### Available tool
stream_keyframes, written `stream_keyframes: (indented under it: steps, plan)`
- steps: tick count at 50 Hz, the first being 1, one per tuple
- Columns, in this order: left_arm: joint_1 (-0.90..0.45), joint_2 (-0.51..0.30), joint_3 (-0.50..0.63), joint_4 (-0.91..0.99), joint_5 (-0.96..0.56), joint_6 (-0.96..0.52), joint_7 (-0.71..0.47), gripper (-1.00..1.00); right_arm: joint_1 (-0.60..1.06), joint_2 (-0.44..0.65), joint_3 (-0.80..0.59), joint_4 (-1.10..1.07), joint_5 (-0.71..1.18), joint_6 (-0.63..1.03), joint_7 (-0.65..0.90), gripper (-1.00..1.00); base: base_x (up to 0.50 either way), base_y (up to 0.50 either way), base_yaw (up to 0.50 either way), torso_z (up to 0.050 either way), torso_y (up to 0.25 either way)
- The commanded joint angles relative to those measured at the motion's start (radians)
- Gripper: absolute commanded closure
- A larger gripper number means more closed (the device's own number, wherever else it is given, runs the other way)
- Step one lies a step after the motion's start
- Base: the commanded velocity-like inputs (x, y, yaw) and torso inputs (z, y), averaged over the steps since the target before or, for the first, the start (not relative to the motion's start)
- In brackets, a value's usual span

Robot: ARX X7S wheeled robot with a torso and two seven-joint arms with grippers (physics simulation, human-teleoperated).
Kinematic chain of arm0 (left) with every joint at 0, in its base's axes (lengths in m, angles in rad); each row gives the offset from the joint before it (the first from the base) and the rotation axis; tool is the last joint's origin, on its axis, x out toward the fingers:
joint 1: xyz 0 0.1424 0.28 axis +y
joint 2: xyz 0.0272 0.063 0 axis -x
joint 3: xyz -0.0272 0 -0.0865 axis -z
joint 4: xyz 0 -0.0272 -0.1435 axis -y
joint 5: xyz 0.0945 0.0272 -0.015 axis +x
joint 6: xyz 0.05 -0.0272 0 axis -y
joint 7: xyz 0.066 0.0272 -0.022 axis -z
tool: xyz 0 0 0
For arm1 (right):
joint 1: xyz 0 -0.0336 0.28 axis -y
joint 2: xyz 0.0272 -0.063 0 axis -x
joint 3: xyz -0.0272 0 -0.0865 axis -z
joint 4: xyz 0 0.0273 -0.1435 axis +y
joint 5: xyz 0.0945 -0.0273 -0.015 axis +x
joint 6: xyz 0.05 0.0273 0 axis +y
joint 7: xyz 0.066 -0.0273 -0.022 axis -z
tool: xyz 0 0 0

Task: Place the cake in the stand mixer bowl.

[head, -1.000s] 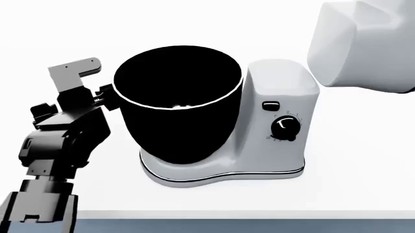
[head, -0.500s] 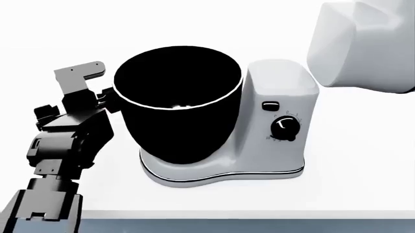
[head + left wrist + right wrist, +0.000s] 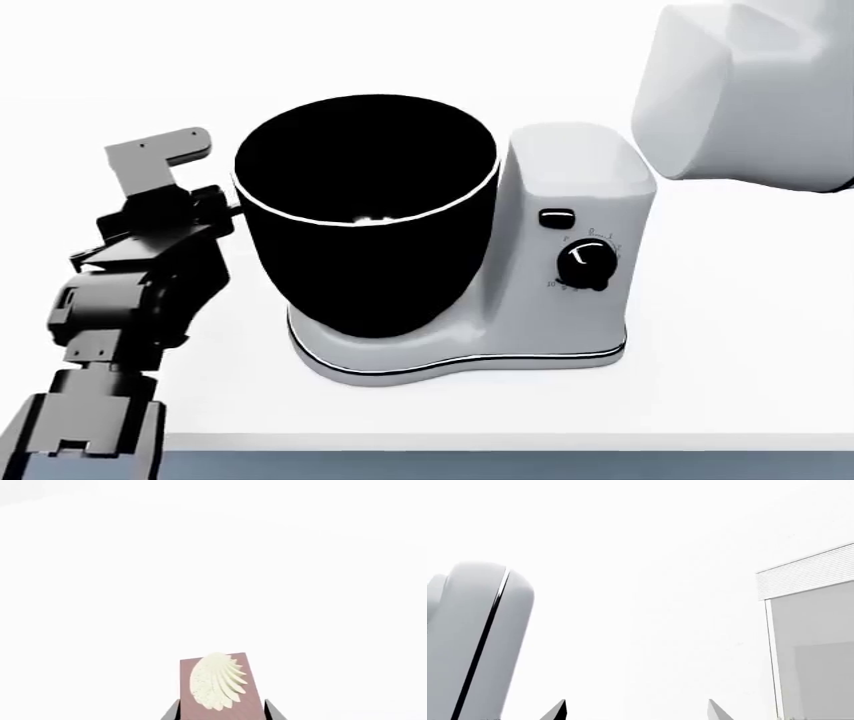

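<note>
The left gripper [image 3: 221, 715] is clamped on the cake [image 3: 217, 685], cream swirl showing between its fingers, and sits just beside the bowl [image 3: 363, 215], low at the table, on the side away from the mixer body [image 3: 571, 250]. The grip has only just closed; lifting the cake, carrying it over the rim and releasing it remains. The right gripper [image 3: 635, 712] is spread, empty, nearer the mixer body

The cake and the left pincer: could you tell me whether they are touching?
Touching. In the left wrist view the cake sits between the two fingertips of the left pincer, with no visible gap on either side, so it appears clamped.
</note>
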Motion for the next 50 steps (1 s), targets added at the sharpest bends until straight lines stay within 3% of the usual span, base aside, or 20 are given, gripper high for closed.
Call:
stream_keyframes:
  steps: [1, 10, 20, 25, 35, 46, 47, 48, 50]
  plan:
    - [0.010, -0.022, -0.005, 0.078, -0.073, -0.060, -0.016, 1.00, 0.010, 0.000, -0.006, 0.006, 0.006, 0.008, 0.008, -1.00, 0.00, 0.00, 0.00, 0.000, 0.000]
    - [-0.106, -0.098, 0.014, 0.241, -0.080, -0.202, -0.059, 1.00, 0.009, -0.001, 0.006, 0.014, 0.019, 0.016, 0.015, -1.00, 0.00, 0.00, 0.00, 0.000, 0.000]
    - [-0.180, -0.161, 0.017, 0.278, -0.010, -0.213, -0.146, 1.00, 0.007, 0.006, 0.003, 0.016, 0.031, 0.003, 0.025, -1.00, 0.00, 0.00, 0.00, 0.000, 0.000]
    - [-0.227, -0.210, 0.069, 0.397, 0.028, -0.278, -0.178, 1.00, 0.018, 0.005, -0.015, 0.010, 0.024, -0.006, 0.021, -1.00, 0.00, 0.00, 0.00, 0.000, 0.000]
    - [-0.324, -0.246, 0.128, 0.589, -0.122, -0.310, 0.100, 1.00, 0.048, -0.006, -0.052, 0.002, 0.011, -0.006, 0.009, -1.00, 0.00, 0.00, 0.00, 0.000, 0.000]
    - [-0.433, -0.284, 0.166, 0.700, -0.197, -0.366, 0.234, 1.00, 0.078, -0.018, -0.083, -0.005, 0.009, 0.000, 0.003, -1.00, 0.00, 0.00, 0.00, 0.000, 0.001]
    - [-0.435, -0.286, 0.173, 0.700, -0.201, -0.365, 0.250, 1.00, 0.079, -0.018, -0.086, -0.005, 0.008, 0.001, 0.004, -1.00, 0.00, 0.00, 0.00, 0.000, 0.000]
    - [-0.426, -0.298, 0.186, 0.728, -0.223, -0.322, 0.337, 1.00, 0.083, -0.020, -0.088, -0.005, 0.010, 0.001, 0.003, -1.00, 0.00, 0.00, 0.00, 0.000, 0.000]
    - [-0.431, -0.306, 0.213, 0.742, -0.221, -0.356, 0.335, 1.00, 0.085, -0.020, -0.091, -0.006, 0.013, 0.001, 0.005, -1.00, 0.00, 0.00, 0.00, 0.000, 0.000]
